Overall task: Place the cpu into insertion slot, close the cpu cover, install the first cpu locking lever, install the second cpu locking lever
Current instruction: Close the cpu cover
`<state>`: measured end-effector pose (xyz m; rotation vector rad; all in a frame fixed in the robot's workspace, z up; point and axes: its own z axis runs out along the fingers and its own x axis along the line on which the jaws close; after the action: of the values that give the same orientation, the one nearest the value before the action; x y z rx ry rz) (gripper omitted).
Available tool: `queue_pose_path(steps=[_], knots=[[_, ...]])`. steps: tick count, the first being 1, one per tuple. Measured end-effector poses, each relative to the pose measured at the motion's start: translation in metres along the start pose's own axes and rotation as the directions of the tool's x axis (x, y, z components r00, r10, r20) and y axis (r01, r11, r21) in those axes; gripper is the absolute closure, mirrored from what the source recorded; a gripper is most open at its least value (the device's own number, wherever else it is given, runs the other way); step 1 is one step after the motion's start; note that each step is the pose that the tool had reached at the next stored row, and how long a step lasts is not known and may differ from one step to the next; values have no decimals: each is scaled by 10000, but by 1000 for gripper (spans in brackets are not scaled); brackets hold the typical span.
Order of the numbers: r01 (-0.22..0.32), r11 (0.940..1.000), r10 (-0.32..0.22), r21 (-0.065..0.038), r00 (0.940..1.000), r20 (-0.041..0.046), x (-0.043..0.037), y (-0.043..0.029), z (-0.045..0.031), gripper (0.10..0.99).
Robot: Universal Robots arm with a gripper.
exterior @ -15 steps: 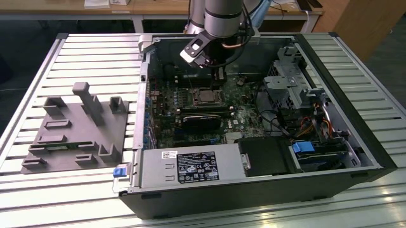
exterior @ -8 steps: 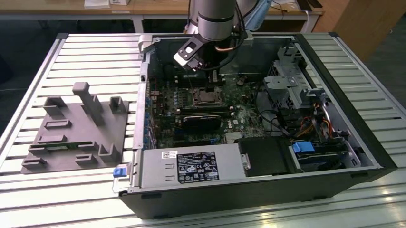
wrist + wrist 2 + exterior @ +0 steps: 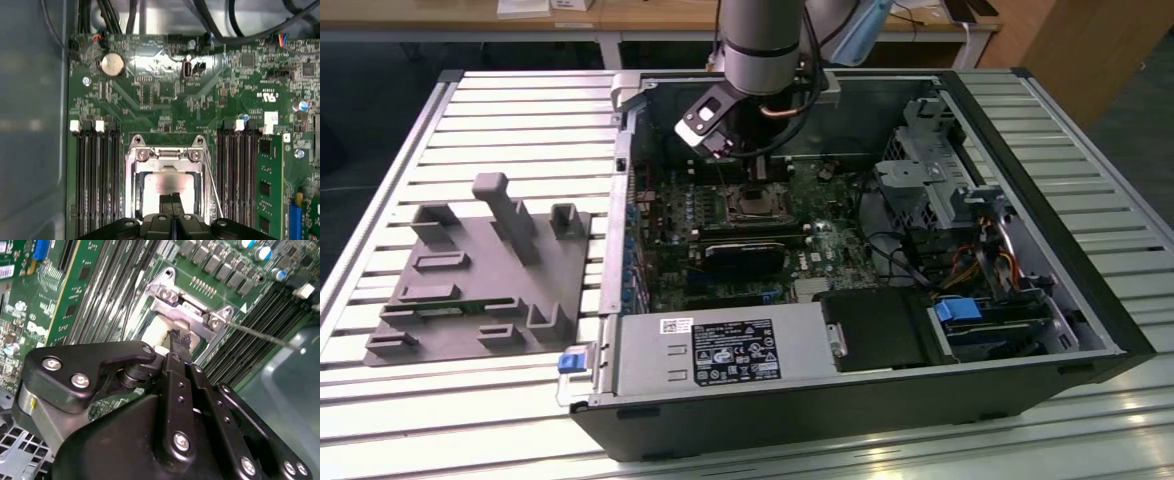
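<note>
The insertion slot (image 3: 131, 172) sits on the green board between banks of long black slots, and in the exterior view it lies just below the arm's tool (image 3: 754, 205). The cpu (image 3: 165, 181) lies in it, its pale face showing through the window of the cpu cover (image 3: 167, 156), which lies flat over the socket. My gripper (image 3: 172, 198) is shut, its fingertips together right over the cpu's face with nothing between them. The second wrist view shows the same, the gripper (image 3: 177, 337) at the cpu (image 3: 156, 332). A thin locking lever (image 3: 262, 335) angles out from the socket's side.
The open computer case (image 3: 1107, 330) lies on a slatted table. A grey fixture block (image 3: 480, 270) stands at the exterior view's left. Inside are a power supply (image 3: 720, 350), a drive cage (image 3: 934, 170), a black card (image 3: 744, 250), a coin battery (image 3: 112, 64) and cables (image 3: 235, 30).
</note>
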<state>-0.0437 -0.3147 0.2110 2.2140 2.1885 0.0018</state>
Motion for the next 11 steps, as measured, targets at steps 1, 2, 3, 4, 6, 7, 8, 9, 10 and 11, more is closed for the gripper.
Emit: queue_pose_path(steps=[1, 2, 3, 4, 6, 7, 8, 9, 10, 11], knots=[[-1, 10000, 1, -1, 10000, -1, 1, -12, 5, 980], [-1, 10000, 1, -1, 10000, -2, 1, -23, 9, 980], [0, 10000, 0, -1, 10000, -1, 2, -36, 13, 980], [0, 10000, 0, -2, 10000, -2, 3, -51, 19, 980], [0, 10000, 0, -2, 10000, -3, 5, -81, 31, 980], [1, 10000, -1, -1, 10000, -2, 6, -96, 38, 980], [-1, 10000, 1, -1, 10000, -2, 8, -107, 47, 980], [0, 10000, 0, -1, 10000, -2, 9, -113, 58, 980], [0, 10000, 0, -1, 10000, -2, 10, -116, 71, 980], [1, 10000, -1, -2, 10000, -3, 12, -118, 85, 980]])
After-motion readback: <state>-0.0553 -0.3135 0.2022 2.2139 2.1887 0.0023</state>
